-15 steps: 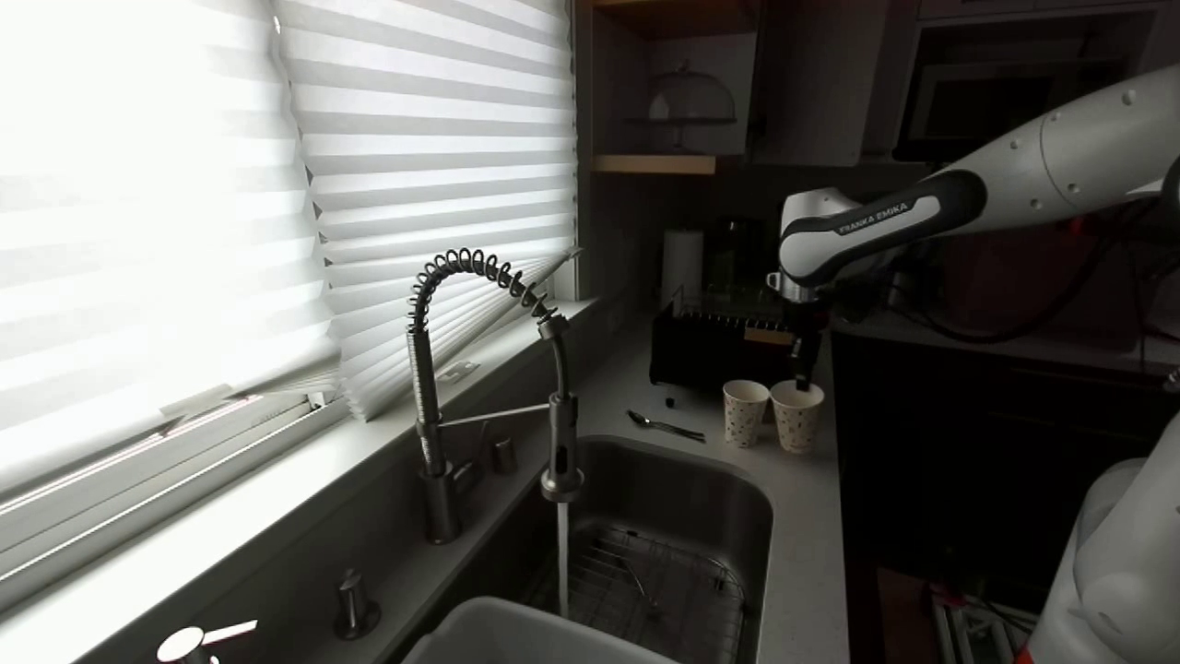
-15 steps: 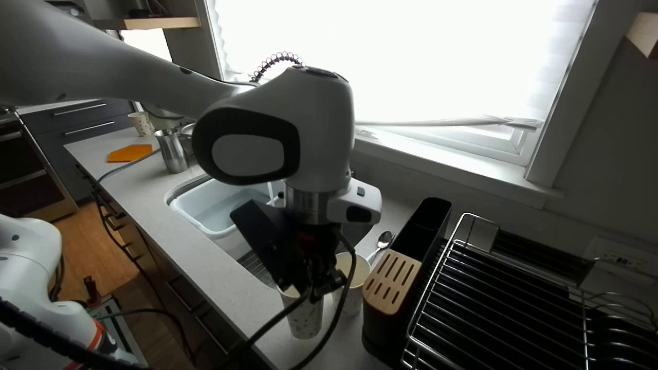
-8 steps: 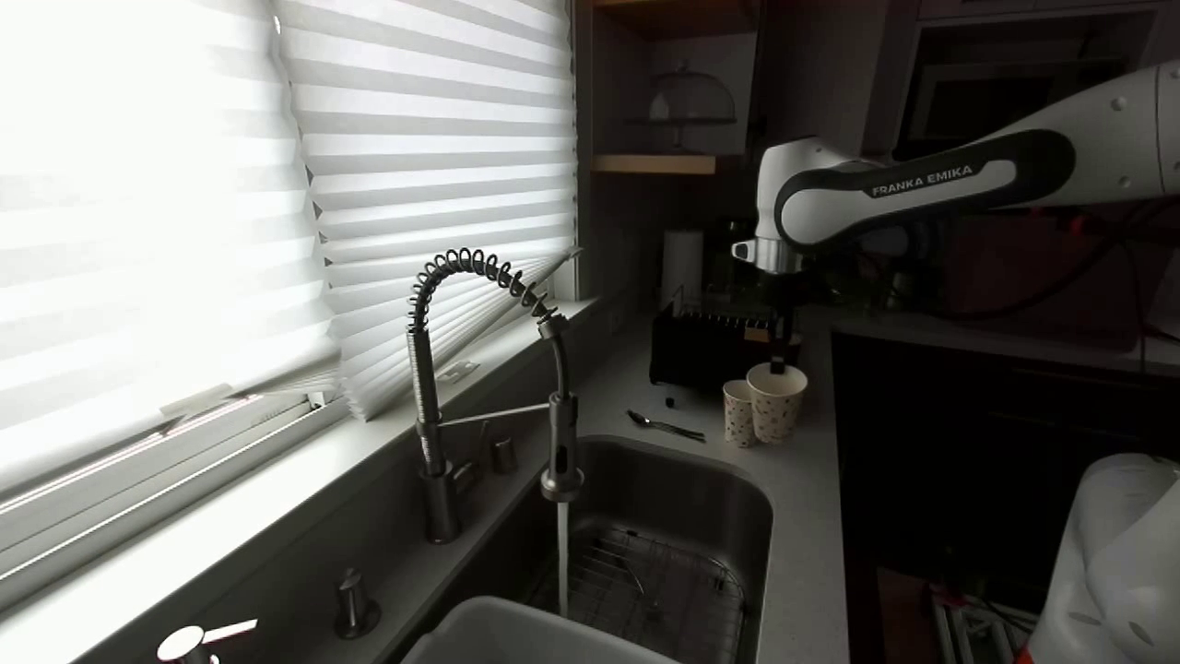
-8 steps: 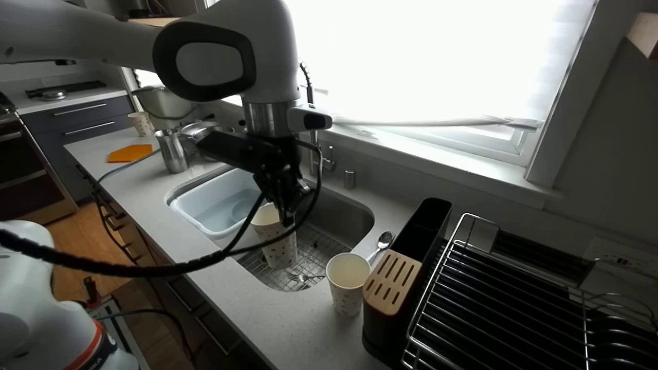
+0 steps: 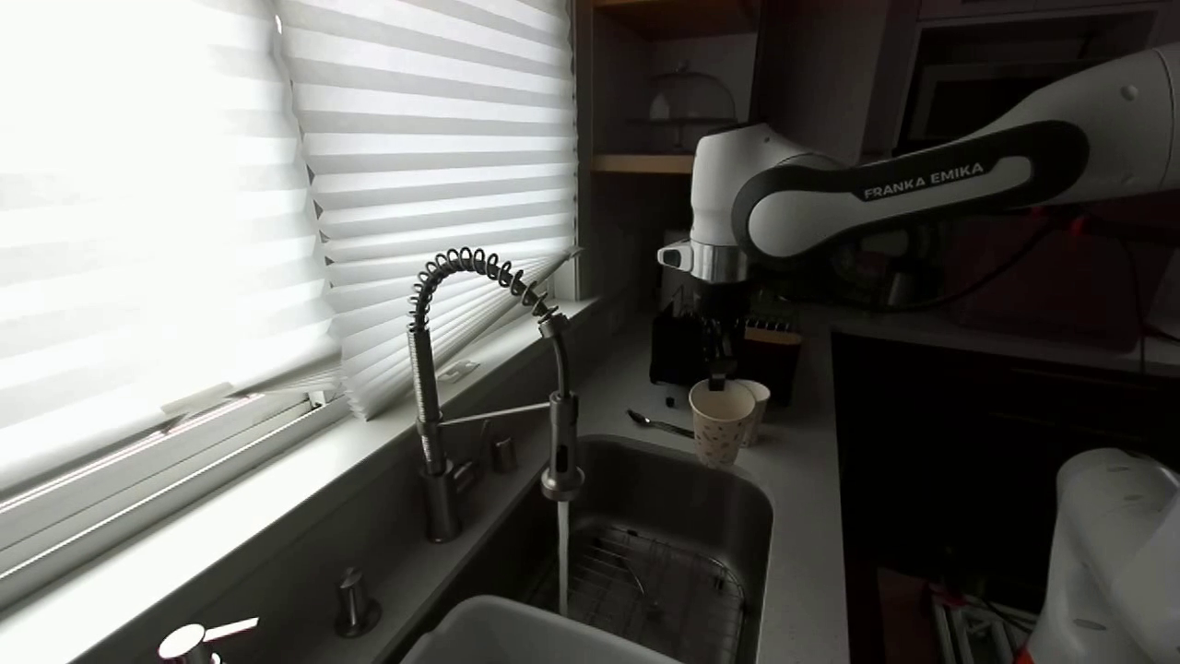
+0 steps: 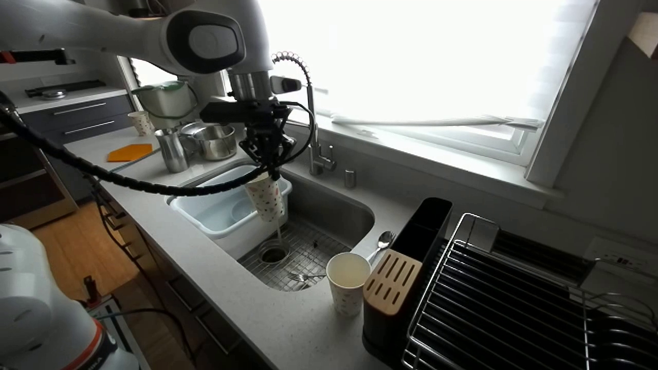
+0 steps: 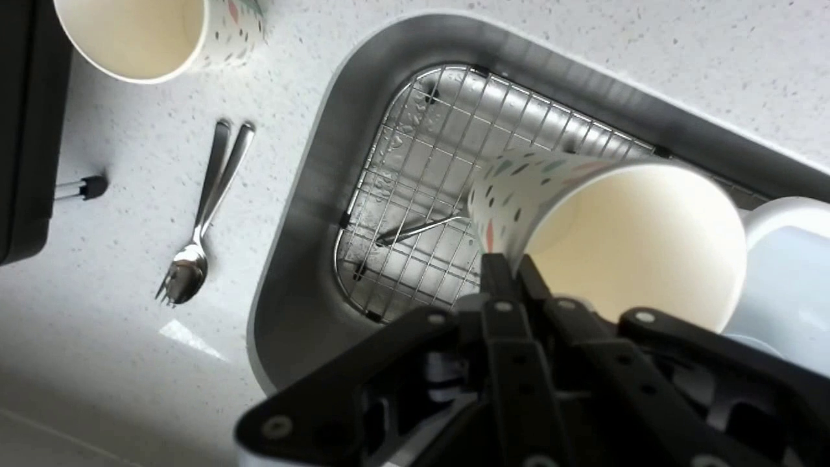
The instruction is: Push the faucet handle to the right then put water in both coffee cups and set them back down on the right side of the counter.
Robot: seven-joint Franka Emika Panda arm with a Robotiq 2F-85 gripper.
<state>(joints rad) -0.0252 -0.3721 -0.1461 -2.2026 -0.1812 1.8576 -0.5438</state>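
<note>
My gripper (image 7: 511, 263) is shut on the rim of a speckled paper cup (image 7: 635, 240), one finger inside and one outside. The held cup is tilted above the sink and shows in both exterior views (image 5: 721, 429) (image 6: 267, 199). The second speckled cup (image 6: 348, 288) stands upright on the counter; it also shows in the wrist view (image 7: 230, 32). The spring-neck faucet (image 5: 560, 452) runs a water stream (image 5: 563, 553) into the sink. The stream shows below the held cup in an exterior view (image 6: 279, 234). The faucet handle (image 6: 326, 160) is at the base. No water level is visible in the held cup.
The sink (image 7: 292, 259) holds a wire grid (image 6: 308, 246) and a white basin (image 6: 247, 239). A black utensil holder with a wooden top (image 6: 392, 280) and dish rack (image 6: 493, 308) stand beside the second cup. A spoon and fork (image 7: 207, 214) lie on the counter. A metal pitcher (image 6: 172, 151) stands beyond.
The cup in my gripper has left the counter beside the second cup, risen, and moved over the sink toward the faucet. The second cup has stayed in place. The water keeps running.
</note>
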